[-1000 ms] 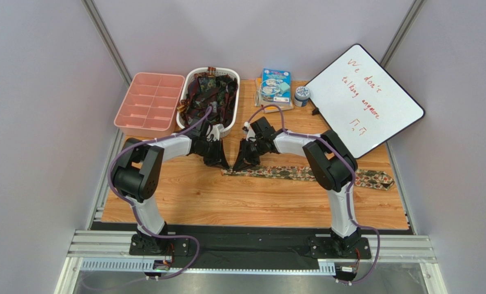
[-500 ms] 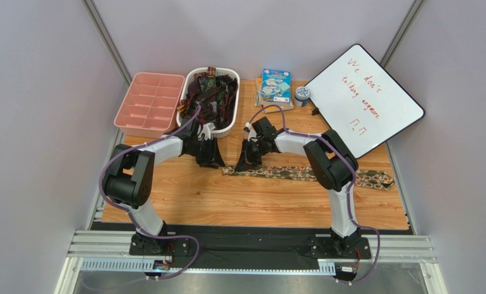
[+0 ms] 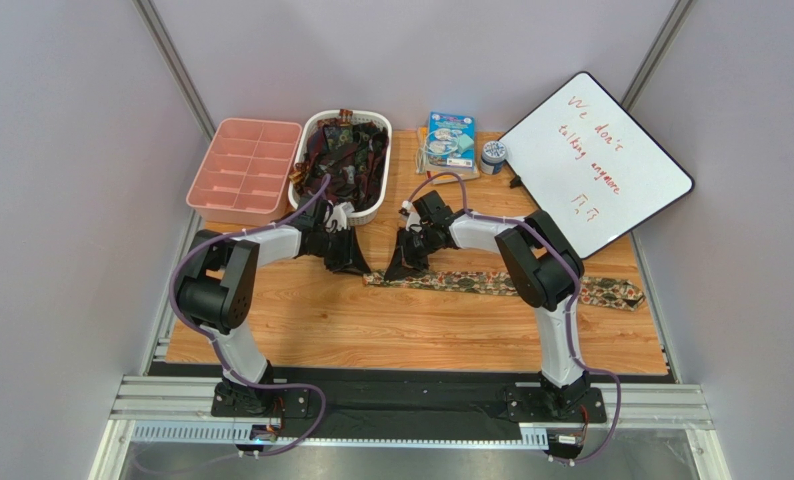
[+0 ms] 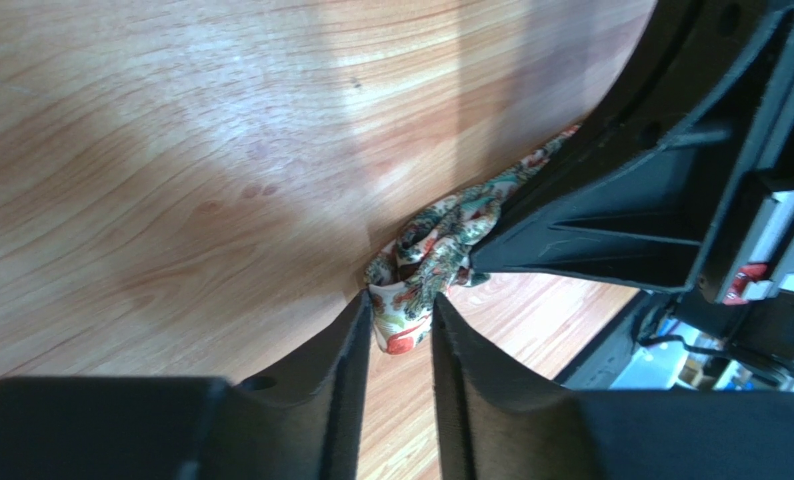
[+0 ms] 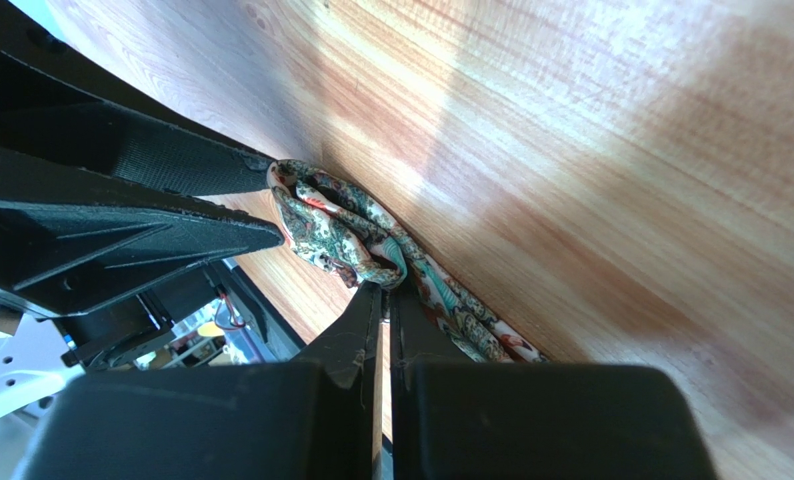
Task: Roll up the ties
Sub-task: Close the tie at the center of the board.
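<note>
An olive and tan patterned tie (image 3: 531,285) lies flat across the table, its left end bunched into a small fold (image 4: 441,240). My left gripper (image 3: 361,268) stands at that end; in its wrist view the left gripper (image 4: 401,300) is open a little, with the fold's tip between its fingertips. From the right, my right gripper (image 3: 399,270) meets the same end. In its own view the right gripper (image 5: 386,290) is shut, pinching the tie's cloth (image 5: 331,230) at its tips. More ties fill the white basket (image 3: 301,185).
A pink divided tray (image 3: 242,165) sits left of the basket at the back. A blue box (image 3: 451,138), a small round tub and a tilted whiteboard (image 3: 596,160) stand at the back right. Bare wood lies in front of the tie.
My right gripper has closed onto the tie's end. My left gripper let go, drew back slightly to the left, and now stands with wider jaws around the fold.
</note>
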